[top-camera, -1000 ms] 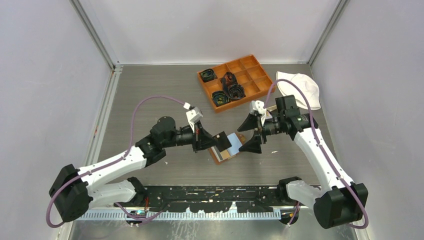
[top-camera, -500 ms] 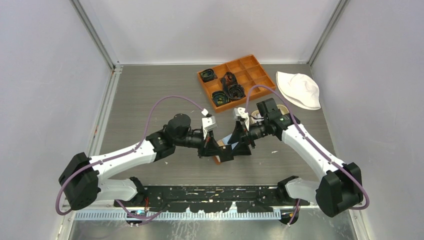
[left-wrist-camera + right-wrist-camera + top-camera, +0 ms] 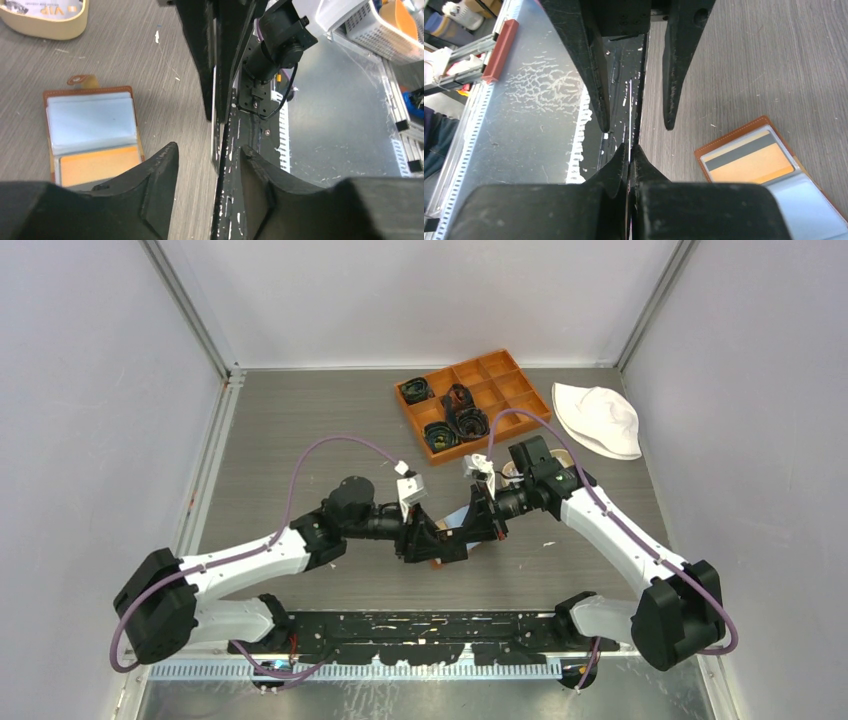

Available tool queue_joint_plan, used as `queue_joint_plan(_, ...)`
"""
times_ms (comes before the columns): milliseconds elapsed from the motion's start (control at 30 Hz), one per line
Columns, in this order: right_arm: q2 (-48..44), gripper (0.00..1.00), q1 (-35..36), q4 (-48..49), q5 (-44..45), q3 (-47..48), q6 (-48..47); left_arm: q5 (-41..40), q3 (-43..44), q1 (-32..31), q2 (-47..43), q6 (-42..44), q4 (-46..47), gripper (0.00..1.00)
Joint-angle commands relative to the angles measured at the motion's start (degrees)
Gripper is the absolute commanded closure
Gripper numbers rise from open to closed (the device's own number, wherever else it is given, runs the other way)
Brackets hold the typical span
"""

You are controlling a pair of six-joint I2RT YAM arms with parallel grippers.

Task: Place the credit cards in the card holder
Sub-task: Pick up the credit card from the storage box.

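My right gripper (image 3: 629,150) pinches a credit card (image 3: 630,112) on edge. My left gripper (image 3: 207,152) stands half open around it. The card holder (image 3: 90,131) lies open on the desk (image 3: 125,45) below.

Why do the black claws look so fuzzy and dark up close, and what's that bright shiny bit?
Left wrist view: the left gripper sits right at the lens, so it blurs dark, while the card holder looks sharp. Right wrist view: the right gripper, pinching the credit card, blurs likewise; the metal sheet gleams with pale glare. Top view: even light, soft shadows.
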Motion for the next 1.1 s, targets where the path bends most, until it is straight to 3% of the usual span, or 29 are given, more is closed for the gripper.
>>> queue_joint_plan(0, 0.1, 0.99, 0.0, 0.7, -4.5, 3.0, 2.3, -3.5, -8.2, -0.1, -4.0, -8.2, 20.2, 0.46)
queue_joint_plan(233, 1.3, 0.99, -0.2, 1.2, -6.8, 2.8, 3.5, -8.1, -16.0, 0.0, -2.8, -16.3, 38.5, 0.42)
queue_joint_plan(567, 1.8, 0.99, -0.1, 1.6, -6.6, 2.5, 3.5, -11.0, -15.7, 0.4, -0.9, -21.0, 44.6, 0.48)
queue_joint_plan(733, 1.9, 0.99, -0.1, 1.7, -6.7, 2.5, 3.5, -8.6, -15.0, 0.6, 1.8, -22.4, 46.6, 0.68)
queue_joint_plan(833, 2.0, 0.99, -0.1, 1.8, -6.6, 2.5, 3.6, -6.3, -14.5, 0.8, 3.8, -23.6, 48.4, 0.75)
queue_joint_plan(867, 2.0, 0.99, -0.2, 1.8, -6.5, 2.4, 3.6, -5.2, -14.4, 1.0, 4.5, -23.9, 49.4, 0.91)
queue_joint_plan(900, 1.9, 0.99, -0.2, 1.9, -6.5, 2.3, 3.6, -4.4, -14.4, 1.2, 5.0, -24.6, 50.5, 0.99)
queue_joint_plan(967, 2.0, 0.89, -0.5, 2.2, -5.6, 2.2, 3.5, -3.8, -15.0, 1.8, 5.8, -26.5, 53.1, 1.0)
queue_joint_plan(1067, 1.0, 0.51, -2.4, 2.3, 0.0, 1.9, 1.1, -5.5, -16.4, 3.6, 5.4, -30.4, 51.0, 1.0)
